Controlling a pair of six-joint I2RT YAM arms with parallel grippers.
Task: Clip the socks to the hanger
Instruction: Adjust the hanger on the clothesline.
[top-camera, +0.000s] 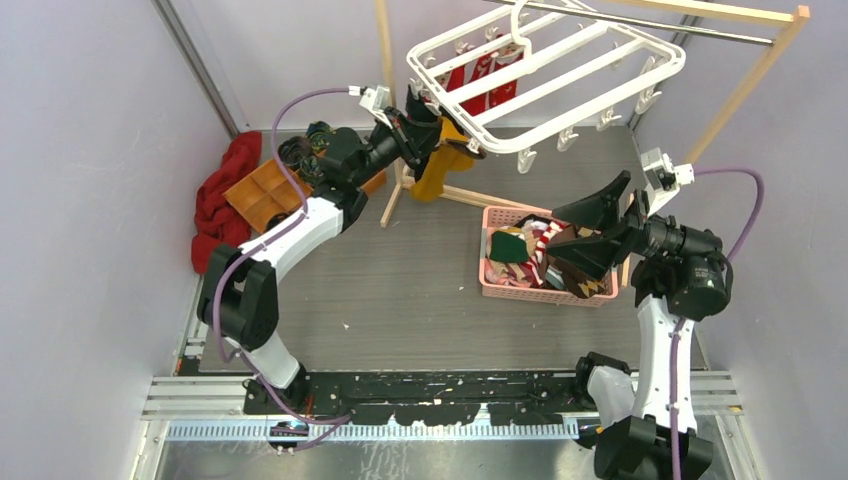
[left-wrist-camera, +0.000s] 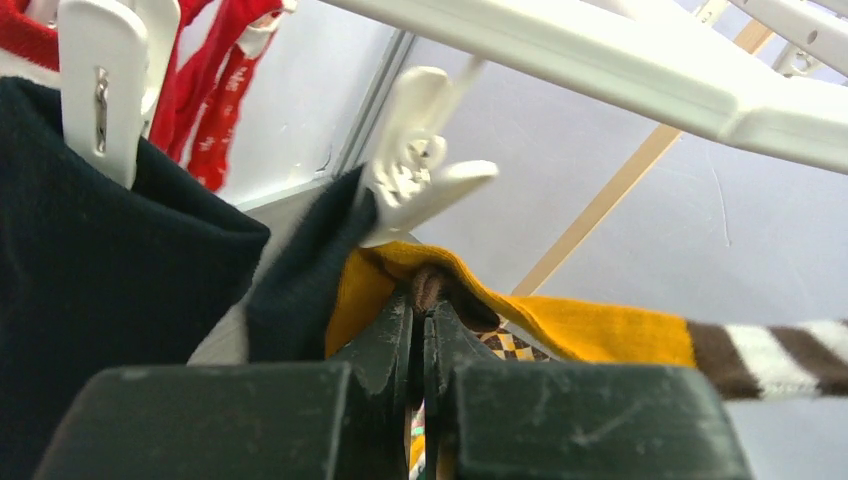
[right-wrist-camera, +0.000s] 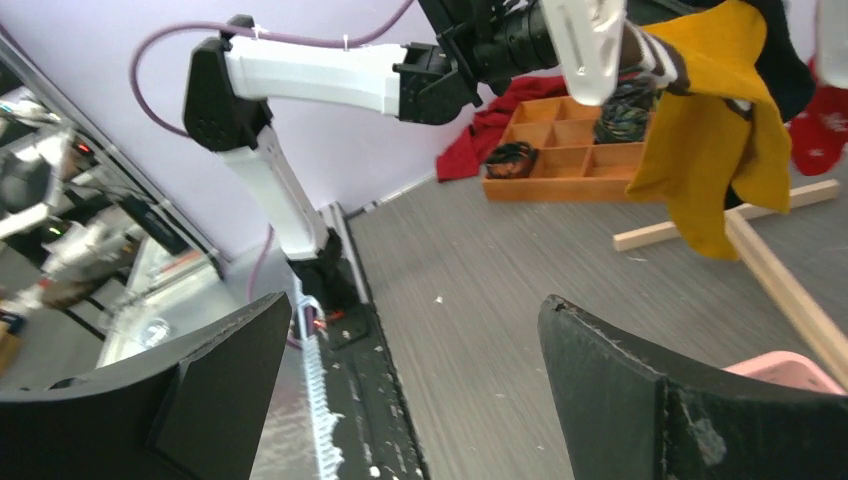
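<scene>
The white hanger (top-camera: 560, 75) hangs from the rod at the back, a bar of the hanger (left-wrist-camera: 600, 60) crossing the left wrist view. My left gripper (top-camera: 432, 135) is raised under its left corner, shut on a mustard-yellow sock (top-camera: 435, 178) with a brown striped cuff. In the left wrist view the left gripper (left-wrist-camera: 425, 300) pinches the sock (left-wrist-camera: 600, 325) just under a dangling white clip (left-wrist-camera: 420, 175). A black sock (left-wrist-camera: 100, 260) hangs clipped beside it. My right gripper (top-camera: 575, 232) stands open and empty over the basket. In the right wrist view nothing lies between the right gripper's fingers (right-wrist-camera: 415, 305).
A pink basket (top-camera: 500, 285) with several more socks sits at centre right. A wooden tray (top-camera: 262, 195) and a red cloth (top-camera: 222, 190) lie at the left. Red socks (top-camera: 490, 80) hang from the hanger. The wooden rack's leg (top-camera: 745, 90) slants at the right.
</scene>
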